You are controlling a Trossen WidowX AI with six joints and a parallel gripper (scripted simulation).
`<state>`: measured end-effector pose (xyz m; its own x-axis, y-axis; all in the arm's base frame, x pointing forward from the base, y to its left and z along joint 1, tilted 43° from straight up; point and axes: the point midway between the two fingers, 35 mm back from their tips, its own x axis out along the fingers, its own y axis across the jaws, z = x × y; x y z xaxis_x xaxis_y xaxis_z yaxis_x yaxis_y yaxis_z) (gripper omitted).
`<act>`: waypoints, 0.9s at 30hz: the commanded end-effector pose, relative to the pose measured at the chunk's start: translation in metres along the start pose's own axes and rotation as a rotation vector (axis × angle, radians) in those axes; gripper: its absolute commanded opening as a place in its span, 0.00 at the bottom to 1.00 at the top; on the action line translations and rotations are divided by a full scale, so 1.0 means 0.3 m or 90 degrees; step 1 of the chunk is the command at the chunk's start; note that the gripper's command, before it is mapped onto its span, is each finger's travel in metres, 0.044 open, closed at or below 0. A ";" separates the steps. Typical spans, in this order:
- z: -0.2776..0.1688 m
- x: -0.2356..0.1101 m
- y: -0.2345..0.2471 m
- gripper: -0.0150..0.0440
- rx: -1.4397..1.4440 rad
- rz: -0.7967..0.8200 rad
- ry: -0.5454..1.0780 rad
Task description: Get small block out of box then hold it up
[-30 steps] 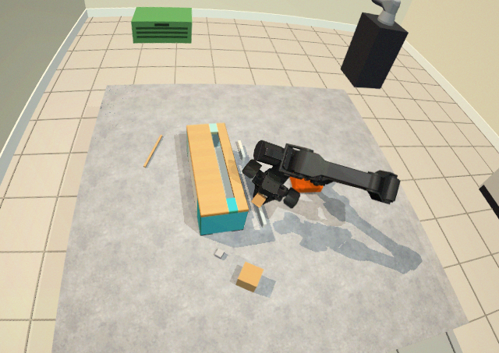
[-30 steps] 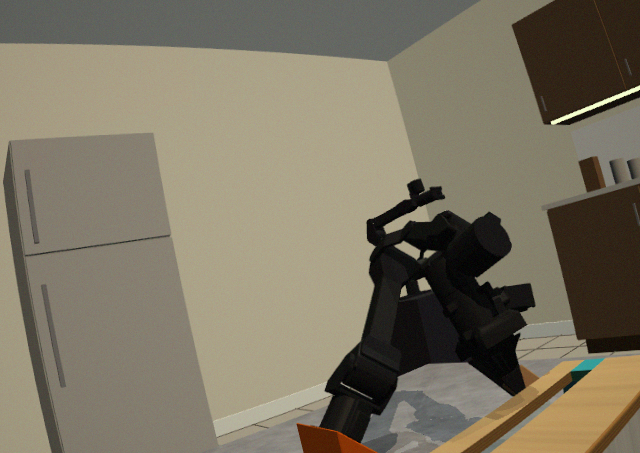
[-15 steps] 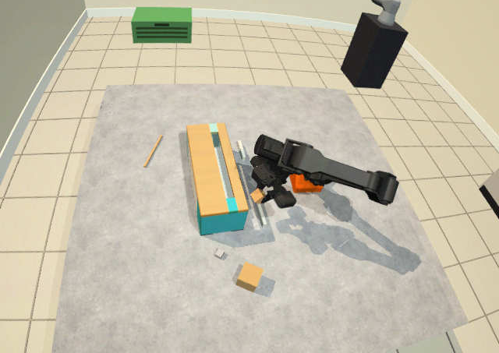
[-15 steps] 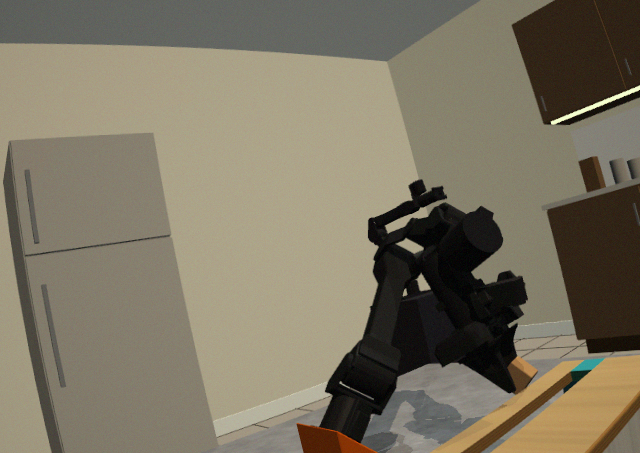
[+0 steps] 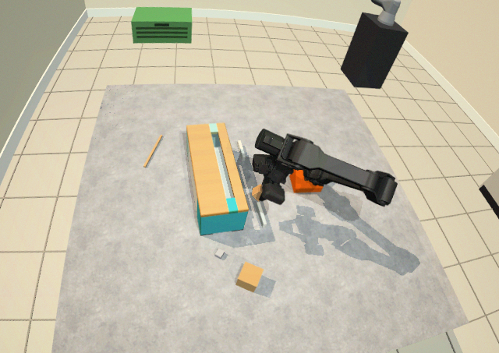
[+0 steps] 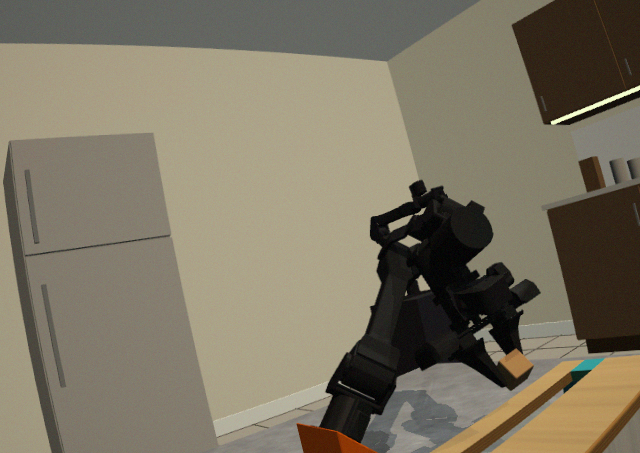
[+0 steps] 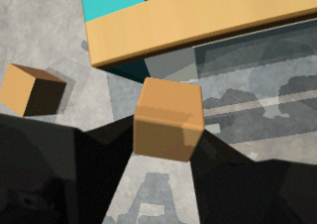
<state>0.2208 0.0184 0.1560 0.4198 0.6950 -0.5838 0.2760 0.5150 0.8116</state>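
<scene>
My gripper (image 5: 260,194) (image 6: 509,374) (image 7: 164,125) is shut on a small tan block (image 5: 256,191) (image 6: 516,365) (image 7: 168,105). It holds the block in the air beside the clear front of the long box, near the box's teal end. The box (image 5: 207,172) (image 6: 584,412) (image 7: 198,21) has a wooden top and a teal end wall (image 5: 221,222), and it stands on the grey rug (image 5: 342,111). The arm reaches in from the right over its orange base (image 5: 306,184) (image 6: 325,440).
A second, larger tan cube (image 5: 249,277) (image 7: 30,89) lies on the rug in front of the box's teal end. A tiny grey cube (image 5: 219,253) lies near it. A thin wooden stick (image 5: 153,151) lies left of the box.
</scene>
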 end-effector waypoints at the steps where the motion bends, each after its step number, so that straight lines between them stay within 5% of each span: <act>1: 0.006 -0.011 0.004 0.25 0.121 0.010 0.002; 27: 0.023 -0.077 0.019 0.25 0.807 0.046 0.026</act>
<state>0.2179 0.0042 0.1715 0.4416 0.7218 -0.5329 0.8844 -0.2503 0.3939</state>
